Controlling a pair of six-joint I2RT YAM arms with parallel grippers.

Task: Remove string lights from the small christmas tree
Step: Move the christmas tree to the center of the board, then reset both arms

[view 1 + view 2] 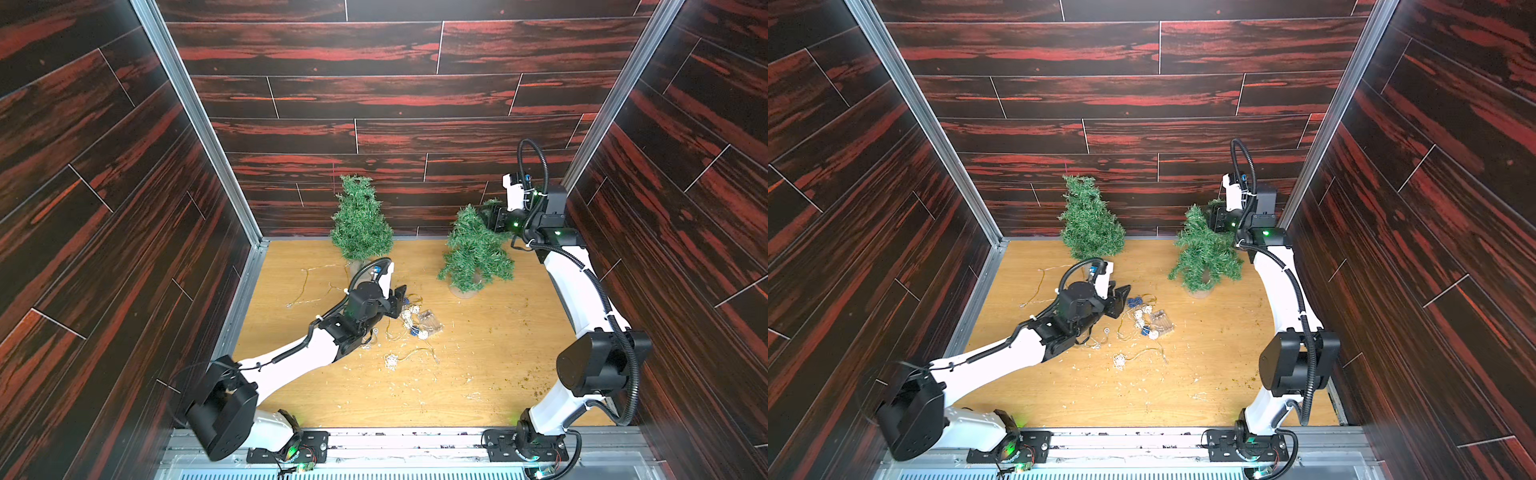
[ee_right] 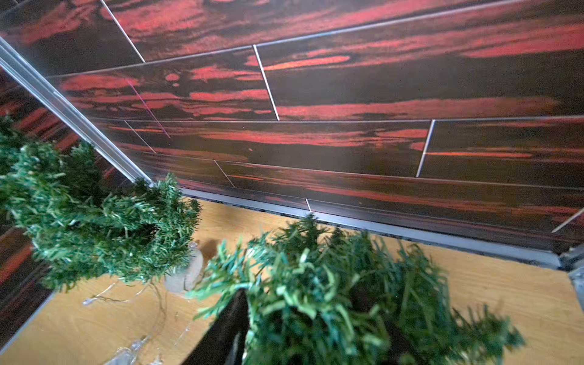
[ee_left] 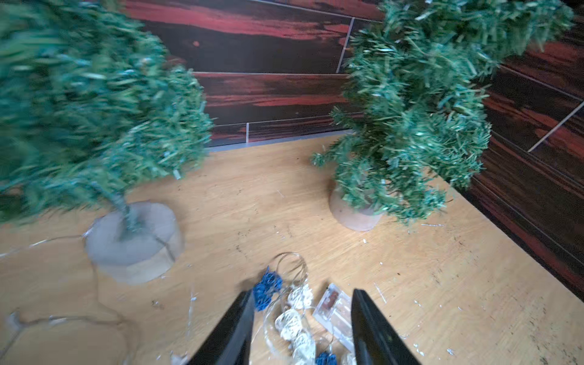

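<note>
Dark, red-streaked plank walls (image 1: 374, 95) enclose a pale wooden tabletop (image 1: 478, 374). Far left, a thin wire strand (image 1: 306, 283) lies loose on it, trailing from the base of the upright left tree (image 1: 360, 224) out toward the left wall; its ornaments are too small to make out. The left gripper (image 3: 303, 294) hovers with fingers spread, holding nothing, above a bunched strand of blue and white woven balls (image 1: 413, 320). The bunch has no clear long axis, and its clear battery box (image 1: 430, 322) lies alongside. The right tree (image 1: 473, 253) leans toward the right gripper (image 1: 489, 217), which is buried in the crown; whether it is clamped there cannot be told.
</note>
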